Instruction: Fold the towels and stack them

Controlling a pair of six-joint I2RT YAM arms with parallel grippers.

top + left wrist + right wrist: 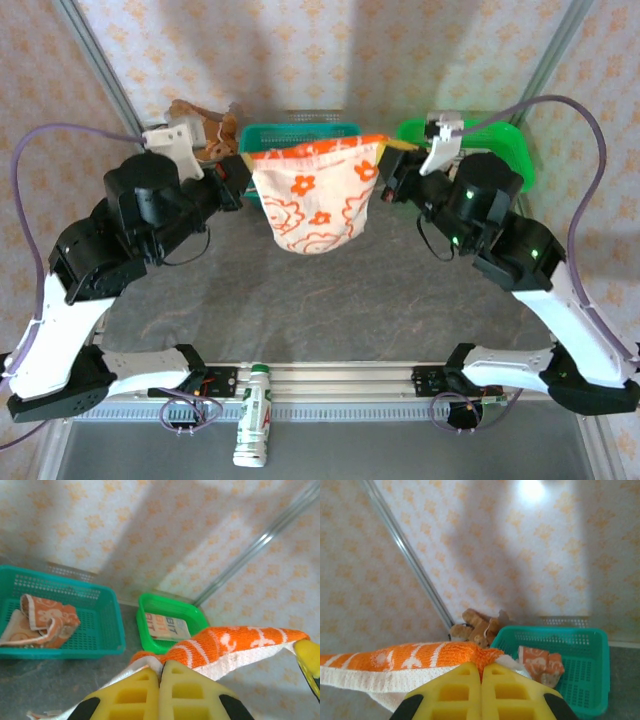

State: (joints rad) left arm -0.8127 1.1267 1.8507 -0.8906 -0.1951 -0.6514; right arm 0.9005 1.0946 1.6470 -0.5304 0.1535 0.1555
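A white towel [315, 200] with orange flower prints hangs stretched above the table between both arms. My left gripper [243, 172] is shut on its left top corner, and the yellow fingers [135, 690] pinch the orange hem [225, 647]. My right gripper [385, 172] is shut on the right top corner [445, 655]. A crumpled orange towel [47, 622] lies in the teal basket [107, 625]. A folded cream towel with lettering [162, 625] rests in the green basket [192, 615].
A brown teddy bear [205, 125] sits behind the left arm at the back wall. The teal basket [300, 132] and green basket [500, 140] stand along the back edge. A white bottle [255, 430] lies on the front rail between the arm bases.
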